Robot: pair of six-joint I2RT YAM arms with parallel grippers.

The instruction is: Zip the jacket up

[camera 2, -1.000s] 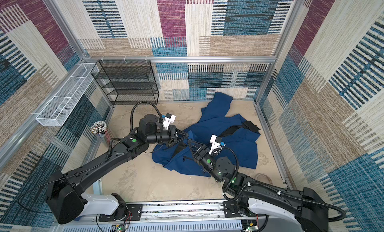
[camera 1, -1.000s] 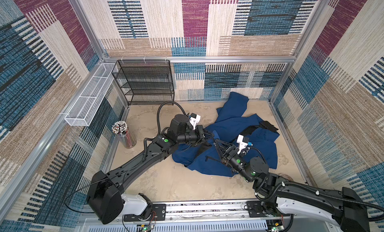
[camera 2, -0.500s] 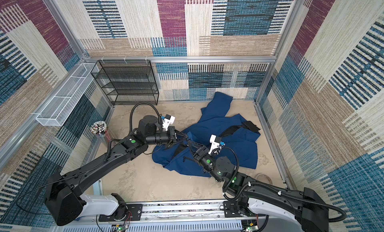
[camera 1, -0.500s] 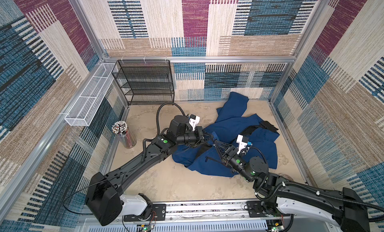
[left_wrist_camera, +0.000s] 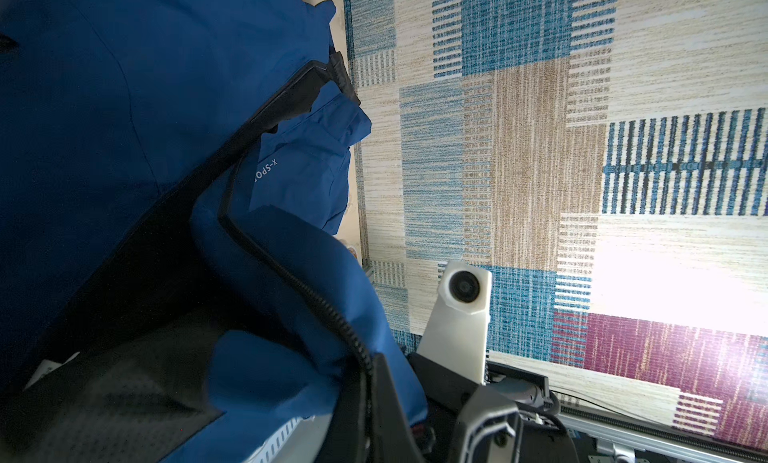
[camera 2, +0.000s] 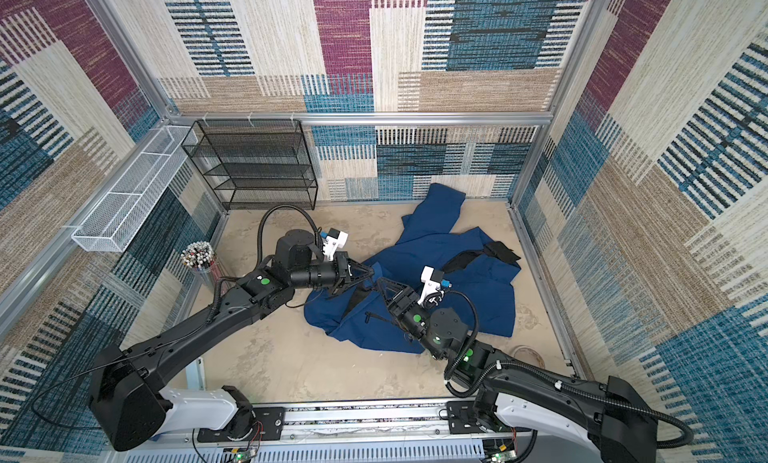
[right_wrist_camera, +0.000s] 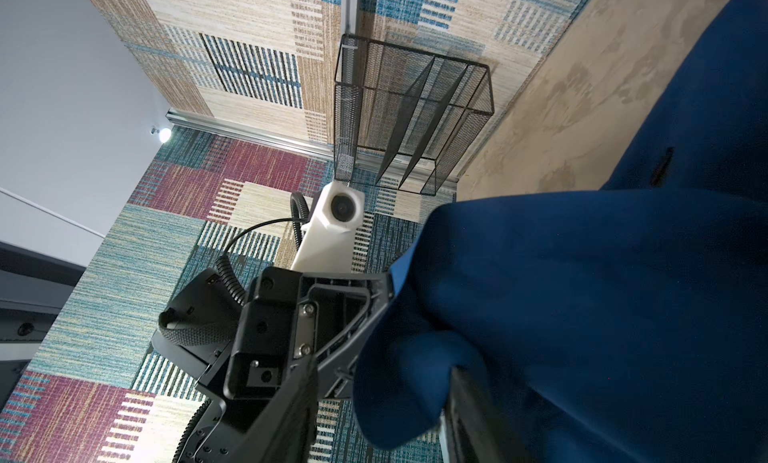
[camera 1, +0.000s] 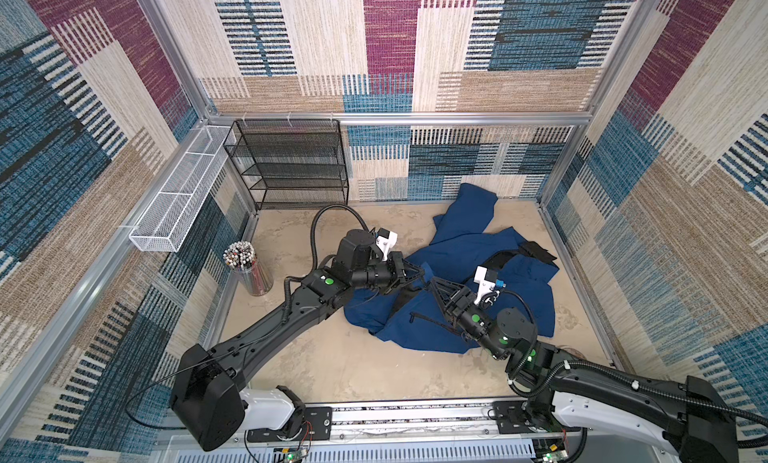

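Your left fingers are clenched on the zipper edge of the large navy blue soft jacket, which lies crumpled on the sandy bench. A fold of it sits between your right fingers; you cannot tell whether they pinch it.

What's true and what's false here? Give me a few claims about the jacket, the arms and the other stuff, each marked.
The jacket is fully zipped. False: its front gapes open, with the black lining showing.
The left gripper is shut on the jacket's edge. True.
A cup of pencils stands upright, apart from the jacket. True.
The black mesh shelf holds folded clothes. False: its shelves are bare.
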